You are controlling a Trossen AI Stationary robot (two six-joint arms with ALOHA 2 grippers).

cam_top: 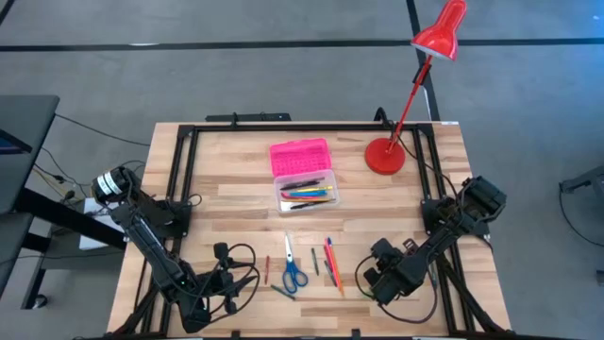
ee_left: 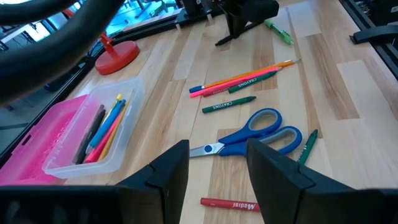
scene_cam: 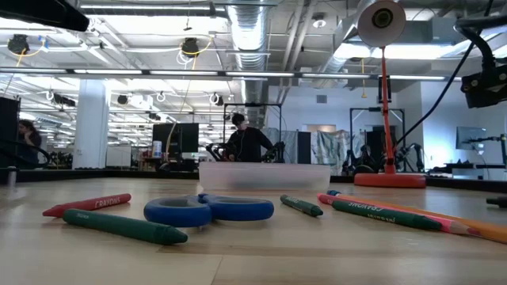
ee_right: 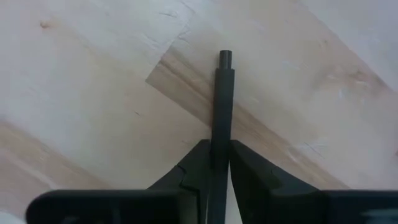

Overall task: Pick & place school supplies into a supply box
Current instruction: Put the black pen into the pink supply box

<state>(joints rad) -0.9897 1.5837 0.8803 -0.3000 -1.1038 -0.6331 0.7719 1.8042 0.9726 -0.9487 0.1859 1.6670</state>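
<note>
The supply box's clear base (cam_top: 305, 194) holds several pens, and its pink lid (cam_top: 300, 154) lies open behind it. It also shows in the left wrist view (ee_left: 93, 134). Blue-handled scissors (cam_top: 293, 274), crayons and pencils (cam_top: 330, 260) lie flat on the wood near the front. They also show in the left wrist view: the scissors (ee_left: 249, 140), the pencils (ee_left: 242, 81). My left gripper (ee_left: 217, 155) is open and empty just left of the scissors (cam_top: 231, 279). My right gripper (cam_top: 371, 274) is right of the pencils, part open around a black pen (ee_right: 222, 106). My right gripper has the black pen between its two fingers (ee_right: 245, 165), not yet gripped. The pen lies flat on the wood and sticks out past their tips. The fingers slant down toward the table.
A red desk lamp stands on its round base (cam_top: 384, 156) at the back right, its head (cam_top: 442, 33) reaching beyond the table. A green marker (ee_left: 278, 31) lies beside my right gripper. Black frame rails run along the table's left, right and far edges.
</note>
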